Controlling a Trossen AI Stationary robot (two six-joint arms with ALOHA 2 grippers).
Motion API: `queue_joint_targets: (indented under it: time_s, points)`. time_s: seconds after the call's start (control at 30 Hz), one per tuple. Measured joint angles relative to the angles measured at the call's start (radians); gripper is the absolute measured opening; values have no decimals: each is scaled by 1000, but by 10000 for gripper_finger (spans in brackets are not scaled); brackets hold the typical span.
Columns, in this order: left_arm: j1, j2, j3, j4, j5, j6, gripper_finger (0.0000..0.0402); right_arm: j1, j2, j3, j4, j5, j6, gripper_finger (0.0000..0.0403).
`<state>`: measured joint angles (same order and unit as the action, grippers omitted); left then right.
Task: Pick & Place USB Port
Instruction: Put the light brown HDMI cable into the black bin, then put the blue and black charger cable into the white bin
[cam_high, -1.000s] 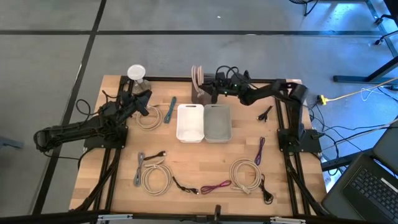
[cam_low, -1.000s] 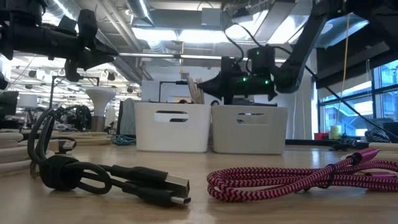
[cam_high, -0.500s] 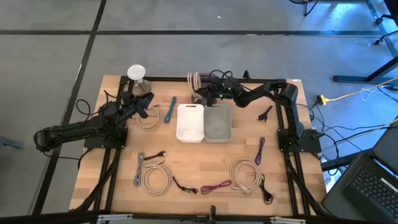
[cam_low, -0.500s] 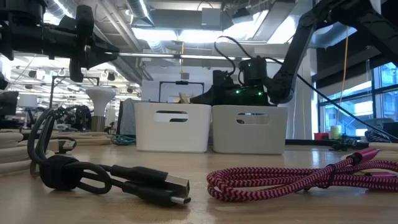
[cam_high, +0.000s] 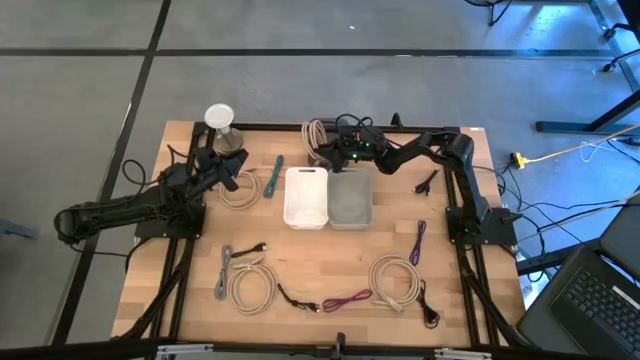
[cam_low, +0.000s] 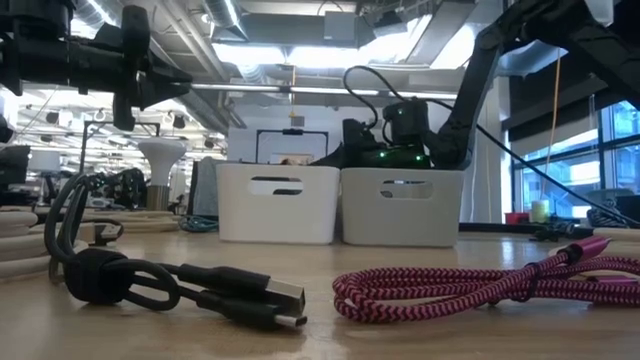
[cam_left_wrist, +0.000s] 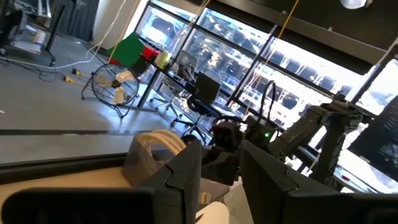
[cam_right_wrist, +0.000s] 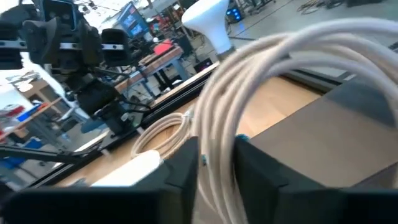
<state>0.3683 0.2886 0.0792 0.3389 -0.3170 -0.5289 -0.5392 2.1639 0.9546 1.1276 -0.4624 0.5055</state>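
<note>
Right gripper (cam_high: 322, 152) at upper centre of the high view, behind the white bin (cam_high: 306, 196), fingers opening around a beige cable (cam_right_wrist: 249, 93), seen only by wrist camera. Left gripper (cam_high: 232, 160) upper left, fingers apart.

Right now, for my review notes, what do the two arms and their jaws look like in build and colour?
Both arms are black and slender, made of jointed tubular segments. The right arm carries a loose black cable looping above its wrist and small green indicator lights near the right gripper. The left arm ends in the left gripper, also black. In the wrist views the jaws are dark, flat and angular.
</note>
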Motion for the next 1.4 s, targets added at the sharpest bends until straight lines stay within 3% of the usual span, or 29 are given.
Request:
queue_joint_targets:
  time_s: [0.13,0.27,0.43,0.63,0.97,1.3,1.4]
  points:
    - [0,0,0,0,2,0,102,0,0,0,35,-62,16,162]
    - [0,0,0,0,2,0,102,-11,-7,-1,111,-135,39,192]
    - [0,0,0,0,2,0,102,-28,-75,-1,138,-201,45,202]
    - [0,0,0,0,2,0,102,-38,-118,-1,39,-204,13,203]
    - [0,0,0,0,1,-7,102,-38,-118,-1,-221,-50,-132,204]
    - [0,0,0,0,1,-8,102,-38,-118,-1,-236,20,-147,204]
    - [0,0,0,0,2,-8,102,-44,-119,-1,-171,18,-130,204]
